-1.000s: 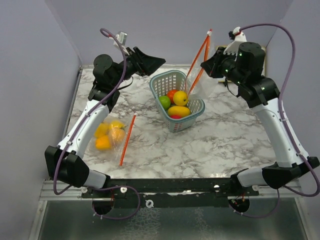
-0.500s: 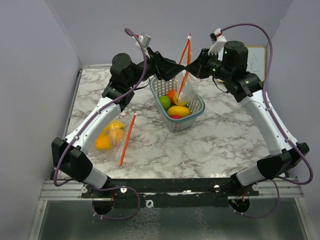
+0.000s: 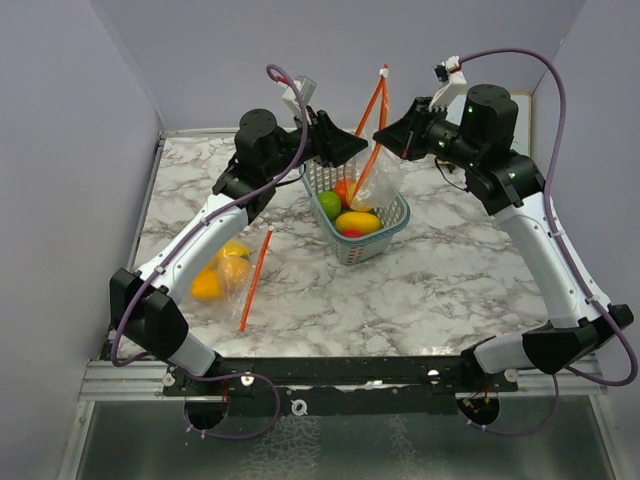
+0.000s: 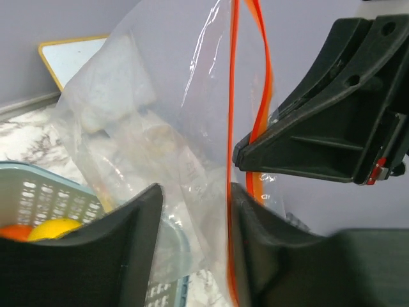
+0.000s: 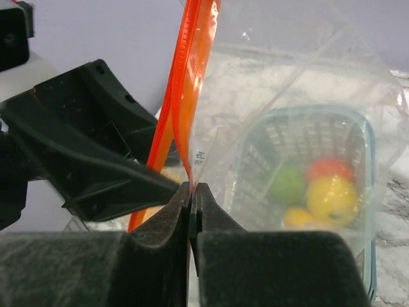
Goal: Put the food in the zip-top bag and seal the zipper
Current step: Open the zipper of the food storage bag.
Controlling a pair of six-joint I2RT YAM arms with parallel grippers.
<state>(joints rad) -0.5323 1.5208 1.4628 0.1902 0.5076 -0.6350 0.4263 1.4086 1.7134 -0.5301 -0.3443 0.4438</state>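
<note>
My right gripper [image 3: 388,133] is shut on the edge of a clear zip-top bag [image 3: 372,160] with an orange zipper [image 3: 378,100]. It holds the bag hanging over the pale blue basket [image 3: 380,235]. The right wrist view shows the jaws [image 5: 193,192] pinched on the film below the zipper [image 5: 182,77]. My left gripper [image 3: 352,148] is open, and in the left wrist view [image 4: 195,211] the bag film and zipper [image 4: 231,128] lie between its fingers. Toy food sits in the basket: a green piece [image 3: 329,205], an orange-red piece [image 3: 344,188] and a yellow piece [image 3: 358,222].
A second clear bag [image 3: 222,270] with yellow and orange toy fruit lies on the table at the left, its orange zipper [image 3: 255,278] beside it. A small white board [image 3: 512,115] leans at the back right. Grey walls close in the marble table [image 3: 450,280].
My left gripper has swung right and reached the hanging bag. My right gripper has carried the bag left, over the basket.
</note>
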